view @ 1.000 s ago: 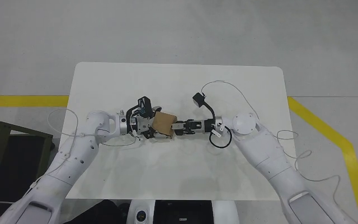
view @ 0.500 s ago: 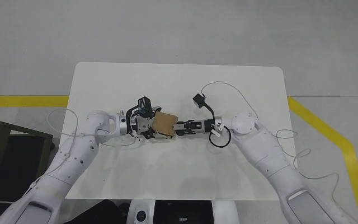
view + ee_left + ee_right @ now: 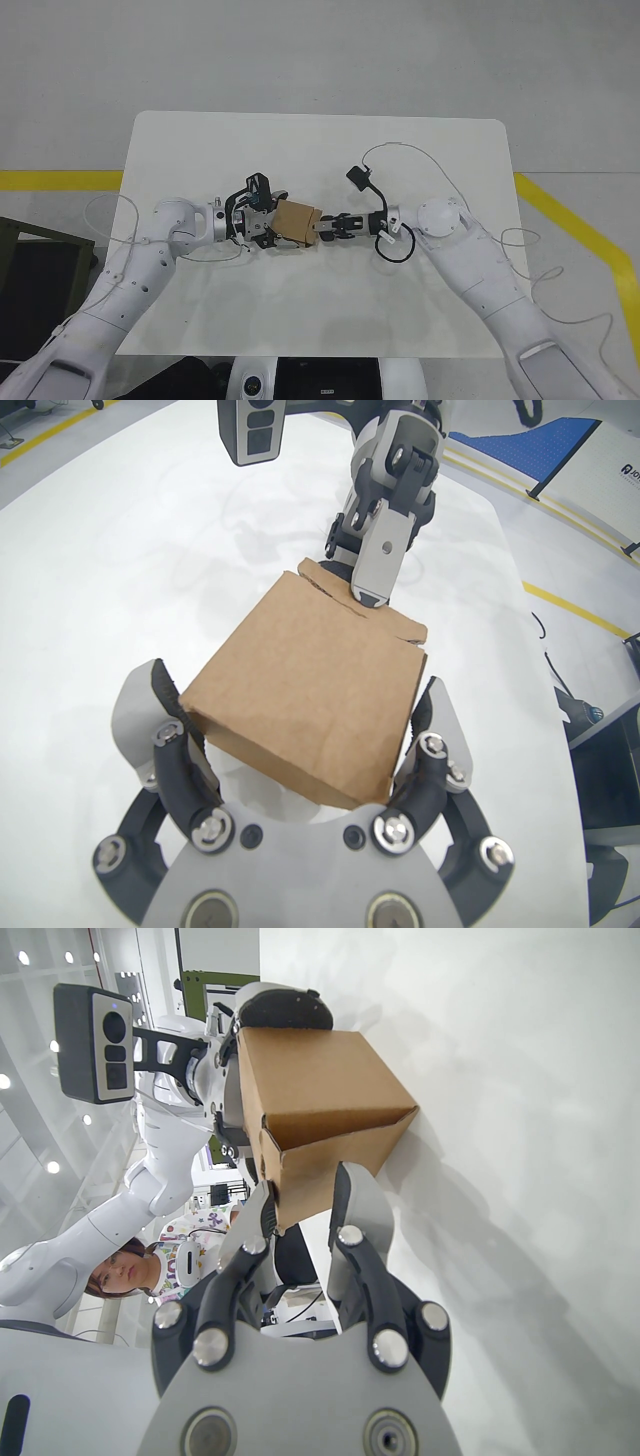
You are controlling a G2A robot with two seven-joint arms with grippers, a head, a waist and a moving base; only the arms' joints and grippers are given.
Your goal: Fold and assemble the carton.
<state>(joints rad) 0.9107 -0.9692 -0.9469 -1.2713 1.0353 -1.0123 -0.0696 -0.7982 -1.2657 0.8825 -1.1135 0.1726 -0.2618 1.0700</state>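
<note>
A small brown carton [image 3: 297, 221] is up in the air over the middle of the white table [image 3: 200, 150], held from both ends. My left gripper [image 3: 262, 222] is wide open around it, and the left wrist view shows its fingers [image 3: 165, 695] pressed against the two side walls of the carton [image 3: 310, 690]. My right gripper [image 3: 326, 228] is at the opposite end. In the right wrist view the right gripper [image 3: 307, 1198] is shut on the edge wall by the open end of the carton [image 3: 320, 1083]. One right fingertip [image 3: 372, 597] rests on the creased flap.
A thin white cable [image 3: 420, 160] loops over the table behind the right arm. A black camera mount [image 3: 357, 178] sticks up beside it. Bare table lies in front of and behind the carton. Yellow floor tape [image 3: 60, 180] runs past both sides.
The right gripper has drawn back slightly, and the carton has shifted a little. The left arm has stayed put.
</note>
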